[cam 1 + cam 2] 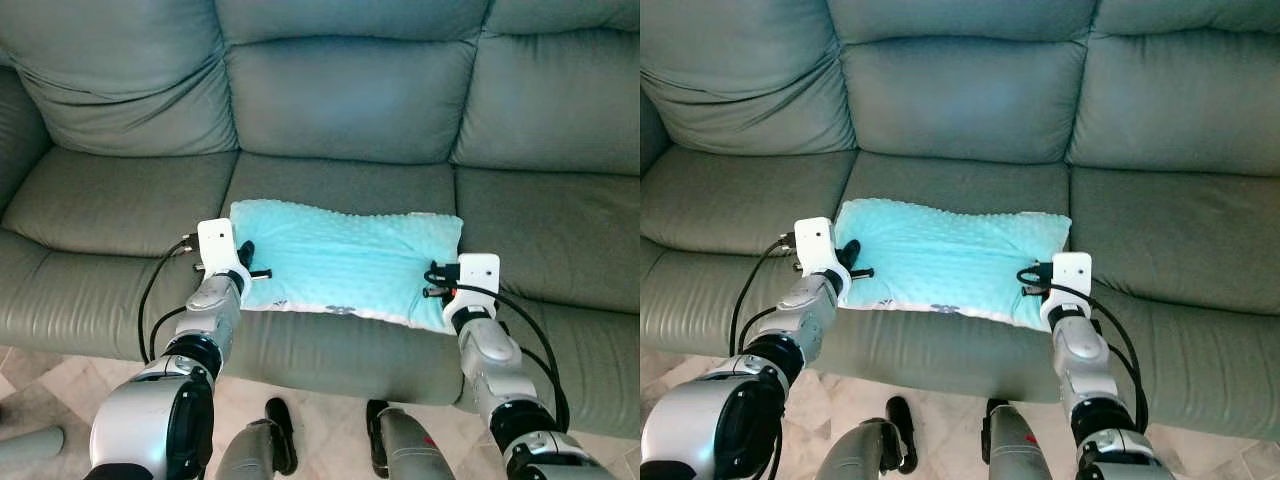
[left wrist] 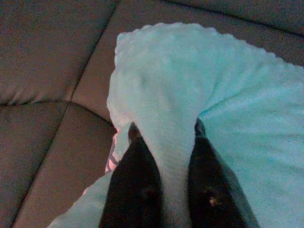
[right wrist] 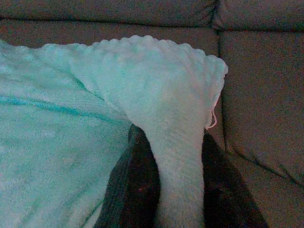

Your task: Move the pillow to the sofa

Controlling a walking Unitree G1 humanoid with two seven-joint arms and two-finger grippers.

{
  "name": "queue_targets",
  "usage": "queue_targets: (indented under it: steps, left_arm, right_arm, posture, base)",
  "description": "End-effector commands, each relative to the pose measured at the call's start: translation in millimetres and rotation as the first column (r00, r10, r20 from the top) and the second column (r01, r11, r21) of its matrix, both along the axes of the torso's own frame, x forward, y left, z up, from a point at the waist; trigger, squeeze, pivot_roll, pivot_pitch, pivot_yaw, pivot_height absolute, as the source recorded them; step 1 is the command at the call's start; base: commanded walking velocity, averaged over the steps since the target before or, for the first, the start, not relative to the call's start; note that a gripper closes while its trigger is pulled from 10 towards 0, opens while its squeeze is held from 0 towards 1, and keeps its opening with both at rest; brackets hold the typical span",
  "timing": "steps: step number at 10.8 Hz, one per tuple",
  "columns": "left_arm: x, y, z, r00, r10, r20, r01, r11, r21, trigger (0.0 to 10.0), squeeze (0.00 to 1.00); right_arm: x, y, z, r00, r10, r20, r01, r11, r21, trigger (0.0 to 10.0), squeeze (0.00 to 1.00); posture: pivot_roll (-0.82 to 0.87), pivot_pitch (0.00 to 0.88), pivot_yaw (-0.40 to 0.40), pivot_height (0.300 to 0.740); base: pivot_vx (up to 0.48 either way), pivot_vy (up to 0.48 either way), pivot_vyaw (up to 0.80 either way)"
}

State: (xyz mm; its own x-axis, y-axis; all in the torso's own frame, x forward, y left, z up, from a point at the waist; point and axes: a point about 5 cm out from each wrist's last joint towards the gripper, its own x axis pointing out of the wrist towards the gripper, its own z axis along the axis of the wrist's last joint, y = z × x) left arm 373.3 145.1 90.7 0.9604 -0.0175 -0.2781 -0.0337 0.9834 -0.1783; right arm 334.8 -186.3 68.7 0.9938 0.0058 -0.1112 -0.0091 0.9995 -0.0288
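- Sofa point(image 1: 350, 100): grey-green leather, three seats wide, seen from the front and above; it serves as the landmark for all that follows.
- Pillow point(image 1: 345, 262): pale turquoise with a dotted plush surface, held up above the sofa's middle seat cushion, toward the cushion's front edge; a narrow strip of patterned underside shows along that edge.
- Left hand point(image 1: 247, 262): at the pillow's end nearest the sofa's left seat; the wrist view shows its two black fingers point(image 2: 130, 185) closed onto a raised fold of the plush fabric, which bulges up between them.
- Right hand point(image 1: 436, 280): at the pillow's opposite end, close to the seam with the sofa's right seat; its fingers point(image 3: 137, 190) likewise pinch a ridge of pillow fabric.
- Pillow corner point(image 3: 216, 71): beyond the right hand, a thin loose thread appears to hang from it, though the dim picture leaves this uncertain.
- Floor point(image 1: 60, 385): pale tiles in front of the sofa's base.
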Motion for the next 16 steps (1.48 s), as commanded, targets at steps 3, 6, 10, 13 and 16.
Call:
queue_targets:
  steps: [3,6,10,13,16]
  left_arm:
    - [-7.5,8.7,-13.4,0.998,0.03,-0.053,-0.029,0.999,0.018,10.0,1.0]
    - [-9.2,9.9,-15.9,0.998,0.036,-0.059,-0.034,0.999,0.027,10.0,1.0]
    - [-14.2,6.9,-23.6,0.997,0.032,-0.075,-0.03,0.999,0.018,10.0,1.0]
    - [-16.5,4.2,-26.9,0.997,0.015,-0.078,-0.012,0.999,0.037,10.0,1.0]
    - [-11.4,7.3,-17.5,1.0,0.002,-0.03,-0.001,0.999,0.05,10.0,1.0]
  right_arm:
    - [-10.5,-2.4,-15.5,0.999,-0.012,-0.048,0.012,1.0,0.012,10.0,1.0]
    - [-10.7,-2.3,-15.8,0.999,-0.012,-0.046,0.013,1.0,0.013,10.0,1.0]
    - [-9.8,-7.2,-13.7,0.999,-0.026,-0.041,0.026,1.0,0.002,10.0,1.0]
    - [-9.3,-7.8,-9.2,1.0,-0.013,-0.015,0.013,1.0,-0.01,10.0,1.0]
    - [-9.5,-3.0,2.1,0.999,0.014,0.049,-0.014,1.0,-0.009,10.0,1.0]
  posture:
    - [-0.19,0.384,0.109,0.74]
    - [-0.19,0.385,0.112,0.74]
    - [-0.18,0.387,0.111,0.74]
    - [-0.18,0.385,0.107,0.74]
    - [-0.18,0.374,0.111,0.74]
  base:
    - [0.0,0.0,0.0]
    - [0.0,0.0,0.0]
    - [0.0,0.0,0.0]
    - [0.0,0.0,0.0]
    - [0.0,0.0,0.0]
